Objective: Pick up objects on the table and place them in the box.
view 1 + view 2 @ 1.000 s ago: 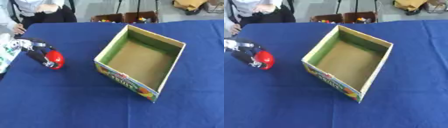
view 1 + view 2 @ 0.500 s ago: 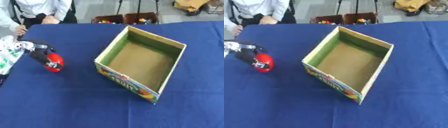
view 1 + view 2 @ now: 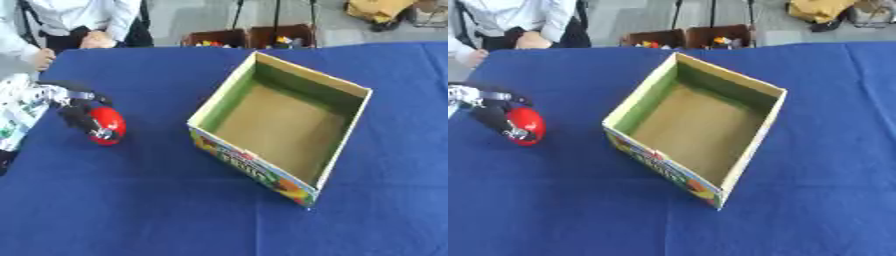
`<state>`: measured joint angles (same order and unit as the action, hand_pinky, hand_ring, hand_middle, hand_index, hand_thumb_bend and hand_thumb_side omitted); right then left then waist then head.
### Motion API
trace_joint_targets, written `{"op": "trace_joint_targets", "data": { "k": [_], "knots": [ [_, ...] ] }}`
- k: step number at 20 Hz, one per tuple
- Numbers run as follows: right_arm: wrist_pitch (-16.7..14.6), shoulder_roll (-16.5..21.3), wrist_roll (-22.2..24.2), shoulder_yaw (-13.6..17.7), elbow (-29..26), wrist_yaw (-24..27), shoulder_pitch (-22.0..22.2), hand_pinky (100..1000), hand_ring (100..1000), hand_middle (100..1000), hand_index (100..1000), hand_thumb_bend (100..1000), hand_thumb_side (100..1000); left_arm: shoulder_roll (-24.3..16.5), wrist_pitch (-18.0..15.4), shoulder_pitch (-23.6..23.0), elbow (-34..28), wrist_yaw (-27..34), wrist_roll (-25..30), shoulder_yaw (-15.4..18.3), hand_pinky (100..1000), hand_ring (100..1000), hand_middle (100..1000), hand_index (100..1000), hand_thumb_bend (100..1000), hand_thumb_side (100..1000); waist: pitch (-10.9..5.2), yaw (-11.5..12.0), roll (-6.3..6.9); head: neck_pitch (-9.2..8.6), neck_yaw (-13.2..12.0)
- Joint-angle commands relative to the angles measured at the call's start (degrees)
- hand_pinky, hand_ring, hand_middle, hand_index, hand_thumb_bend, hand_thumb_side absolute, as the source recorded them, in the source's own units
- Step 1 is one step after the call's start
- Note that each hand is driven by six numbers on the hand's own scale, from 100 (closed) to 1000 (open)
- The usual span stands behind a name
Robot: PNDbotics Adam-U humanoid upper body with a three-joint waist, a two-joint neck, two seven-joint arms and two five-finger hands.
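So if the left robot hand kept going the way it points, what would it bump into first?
Probably nothing new: the left robot hand already wraps the round red object, pointing down toward the blue tablecloth rather than the open cardboard box.

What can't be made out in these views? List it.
- Red object: the left hand covers part of it, so its kind is unclear.
- Left arm: cut off by the left edge in both views.
- Right hand: in no view.
- Box: the near wall hides part of its floor.
- Far crates' contents: too small.

One red object (image 3: 107,125), one box (image 3: 278,127)
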<state>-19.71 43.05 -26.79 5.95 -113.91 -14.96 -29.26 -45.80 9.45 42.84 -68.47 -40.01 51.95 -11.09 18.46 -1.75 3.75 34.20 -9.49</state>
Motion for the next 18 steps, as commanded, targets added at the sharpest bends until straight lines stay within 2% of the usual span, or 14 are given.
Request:
{"op": "trace_joint_targets", "data": {
  "k": [1,7,13,18],
  "knots": [
    [0.0,1.0,0.0,0.4,-0.7,0.5,-0.8,724,754,732,826,100,1000,-1.2,-0.2,0.5,0.5,-0.4,0.0,0.1,454,750,1000,1000,486,530,-0.03,0.0,0.72,-0.36,-0.2],
    [0.0,0.9,-0.1,0.5,-0.7,0.5,-0.7,725,754,728,825,100,1000,-1.1,-0.3,0.2,1.4,0.0,0.0,-0.3,431,726,988,1000,464,511,0.0,0.0,0.72,-0.45,-0.3],
    [0.1,0.7,-0.2,0.7,-0.7,0.5,-0.6,727,754,726,825,100,1000,-0.8,0.1,0.4,0.2,0.1,0.0,0.3,388,689,904,1000,467,487,0.14,-0.1,0.65,-0.69,-0.4],
    [0.1,0.6,-0.4,0.7,-0.7,0.3,-0.4,728,754,725,825,100,1000,-0.5,0.5,0.4,-0.6,-0.3,-0.7,0.7,380,685,858,1000,455,510,0.34,-0.2,0.62,-0.61,-0.4]
  ]
}}
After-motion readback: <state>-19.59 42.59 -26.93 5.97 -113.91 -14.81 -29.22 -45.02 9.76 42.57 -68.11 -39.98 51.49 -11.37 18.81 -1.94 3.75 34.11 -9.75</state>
